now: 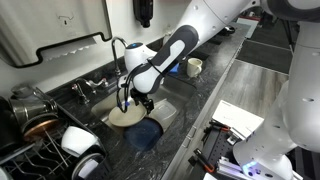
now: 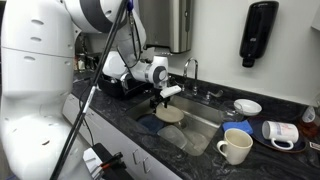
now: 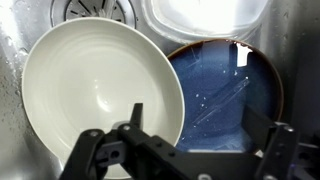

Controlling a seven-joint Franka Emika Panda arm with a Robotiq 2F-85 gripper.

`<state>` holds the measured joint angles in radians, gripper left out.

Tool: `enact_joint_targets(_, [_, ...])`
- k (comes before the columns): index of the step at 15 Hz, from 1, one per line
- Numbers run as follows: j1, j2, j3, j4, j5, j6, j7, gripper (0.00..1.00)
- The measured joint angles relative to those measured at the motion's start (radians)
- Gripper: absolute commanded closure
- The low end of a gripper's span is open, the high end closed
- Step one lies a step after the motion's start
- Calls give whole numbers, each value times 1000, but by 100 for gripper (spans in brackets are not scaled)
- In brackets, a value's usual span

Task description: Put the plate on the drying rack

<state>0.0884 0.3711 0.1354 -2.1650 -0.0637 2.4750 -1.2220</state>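
The cream-beige plate point(image 3: 90, 90) lies flat in the steel sink, in both exterior views point(image 1: 122, 117) point(image 2: 170, 115). Its right rim overlaps a dark blue round dish point(image 3: 225, 95) point(image 1: 147, 133). My gripper point(image 3: 210, 120) is open and empty just above them, one finger over the plate's right edge and the other over the blue dish. It also shows in both exterior views point(image 1: 135, 103) point(image 2: 160, 100). The black wire drying rack point(image 1: 30, 160) stands on the counter beside the sink with white bowls in it, partly hidden behind the arm in an exterior view point(image 2: 125, 88).
A faucet point(image 1: 118, 50) point(image 2: 187, 70) stands behind the sink. The sink drain point(image 3: 95, 10) is beyond the plate. A cream mug point(image 1: 194, 67) point(image 2: 235, 147), a white bowl point(image 2: 247, 106) and a tipped mug point(image 2: 280, 132) sit on the dark counter. A soap dispenser point(image 2: 258, 35) hangs on the wall.
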Motion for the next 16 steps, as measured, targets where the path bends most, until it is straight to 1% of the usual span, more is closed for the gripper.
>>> enact_joint_targets(10, [-14, 182, 74, 122, 41, 4, 1, 0])
enact_joint_targets(11, [-14, 196, 76, 131, 41, 4, 1, 25])
enact_joint_targets(12, [-14, 208, 77, 139, 41, 3, 2, 28])
enact_joint_targets(16, [-14, 244, 70, 165, 28, 1, 50, 55])
